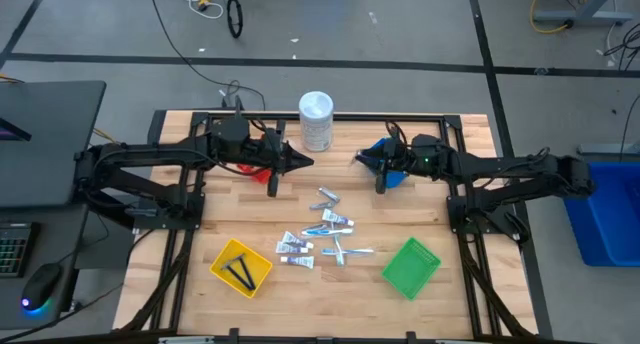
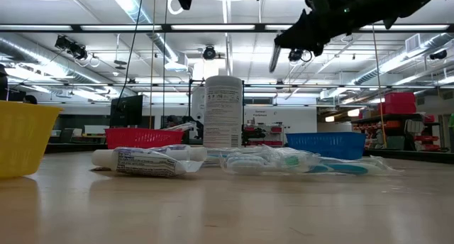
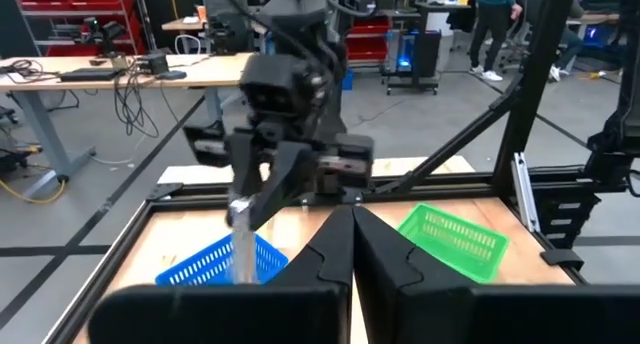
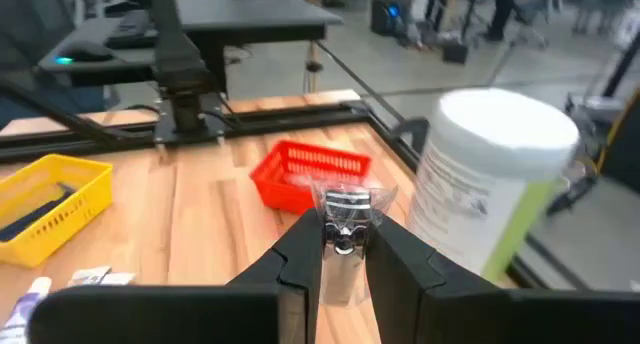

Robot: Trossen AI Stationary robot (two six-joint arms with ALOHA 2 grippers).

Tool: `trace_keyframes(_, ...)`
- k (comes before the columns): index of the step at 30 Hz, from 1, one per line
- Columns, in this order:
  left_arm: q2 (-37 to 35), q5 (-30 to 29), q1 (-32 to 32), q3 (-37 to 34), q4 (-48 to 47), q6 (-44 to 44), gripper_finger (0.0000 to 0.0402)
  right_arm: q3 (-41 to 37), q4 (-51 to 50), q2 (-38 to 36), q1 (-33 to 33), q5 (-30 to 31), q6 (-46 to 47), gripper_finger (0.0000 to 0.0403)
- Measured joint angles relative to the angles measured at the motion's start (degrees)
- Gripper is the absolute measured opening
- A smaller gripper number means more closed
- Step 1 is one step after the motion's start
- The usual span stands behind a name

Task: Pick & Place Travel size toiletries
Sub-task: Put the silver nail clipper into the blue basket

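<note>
High view, left to right: yellow plastic basket (image 1: pixel 241 267) near the table's front left, with thin black pieces (image 1: pixel 240 273) lying inside. Left gripper (image 1: pixel 300 162) raised beside the red plastic basket (image 1: pixel 258 171), fingers pressed together with nothing between them, as seen closed in the left wrist view (image 3: pixel 352 246). Tall white cylindrical container (image 1: pixel 316 121) upright at the back centre of the wooden table (image 1: pixel 180 284). Heap of small white tubes and slim pale sticks (image 1: pixel 322 237) scattered at the middle front, between the yellow basket and the green plastic basket (image 1: pixel 411 267) to the front right. Right gripper (image 1: pixel 381 182) over the blue plastic basket (image 1: pixel 388 167), pinching a slim silvery packet (image 4: pixel 345 239) that hung down between its fingers (image 4: pixel 300 259). Seen from table height, same packet (image 2: pixel 274 58) held well above the blue basket (image 2: pixel 326 145), tubes (image 2: pixel 149 161) flat on the wood in front of the white container (image 2: pixel 223 111).
</note>
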Motion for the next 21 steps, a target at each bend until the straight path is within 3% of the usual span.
trace_keyframes(10,0.00,0.00,0.39,0.00,-0.01,-0.04,0.0007,0.00,-15.25,0.00,-5.60,7.27,4.12,0.0065)
trace_keyframes(21,0.00,-0.01,0.74,0.00,0.02,-0.56,0.0009,-0.02,-26.54,0.00,-10.92,7.30,6.75,0.0065)
